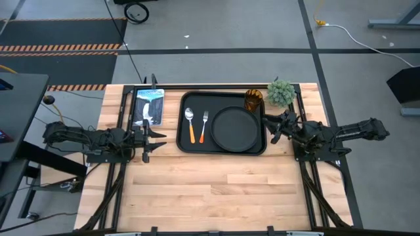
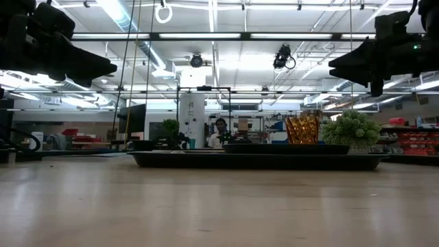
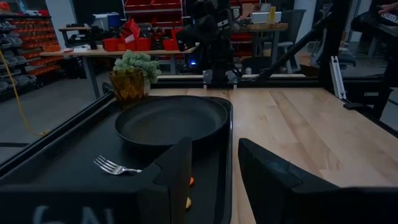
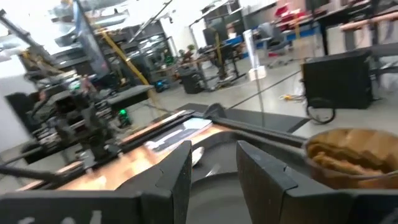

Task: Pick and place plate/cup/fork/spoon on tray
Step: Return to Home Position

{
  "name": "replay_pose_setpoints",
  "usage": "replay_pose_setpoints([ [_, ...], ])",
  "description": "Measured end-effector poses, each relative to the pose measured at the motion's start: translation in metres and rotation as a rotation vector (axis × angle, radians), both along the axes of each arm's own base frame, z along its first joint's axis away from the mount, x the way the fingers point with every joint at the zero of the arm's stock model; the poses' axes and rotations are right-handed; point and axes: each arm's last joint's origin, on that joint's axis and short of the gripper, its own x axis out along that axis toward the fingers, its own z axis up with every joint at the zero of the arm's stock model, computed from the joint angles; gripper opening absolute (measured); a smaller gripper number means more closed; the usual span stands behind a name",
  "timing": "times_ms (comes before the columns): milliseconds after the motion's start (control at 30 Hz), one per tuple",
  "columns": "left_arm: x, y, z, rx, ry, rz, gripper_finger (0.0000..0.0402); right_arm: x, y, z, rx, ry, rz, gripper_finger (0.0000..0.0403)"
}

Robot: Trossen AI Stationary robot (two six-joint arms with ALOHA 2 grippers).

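The black rectangular tray [image 1: 185, 145] lies at the table's middle. On it lie the spoon [image 1: 189, 123] and the fork [image 1: 204, 126] side by side at its left, and the round black plate [image 1: 236, 128] at its right. The amber cup [image 1: 254, 99] stands in its far right corner. My left gripper [image 1: 159, 136] hovers open and empty just left of the tray, and its wrist view shows the fork [image 3: 115, 167], the plate [image 3: 171, 118] and the cup [image 3: 127, 84]. My right gripper [image 1: 270, 128] hovers open and empty at the tray's right edge, near the cup [image 4: 348, 152].
A small green plant [image 1: 281, 92] stands right of the cup, off the tray. A blue-and-white flat pack [image 1: 149, 105] lies at the far left beside the tray. The near half of the table [image 1: 216, 190] is bare wood. A person [image 2: 221, 129] sits far back in the room.
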Motion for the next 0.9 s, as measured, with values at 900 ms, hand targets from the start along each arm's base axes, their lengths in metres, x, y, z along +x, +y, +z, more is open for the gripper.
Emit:
replay_pose_setpoints([
  [900, 0.000, 0.000, 0.000, 0.000, 0.000, 0.000, 0.0142, -0.018, -0.029, -0.010, 0.128, -0.011, -0.318, 0.0132],
])
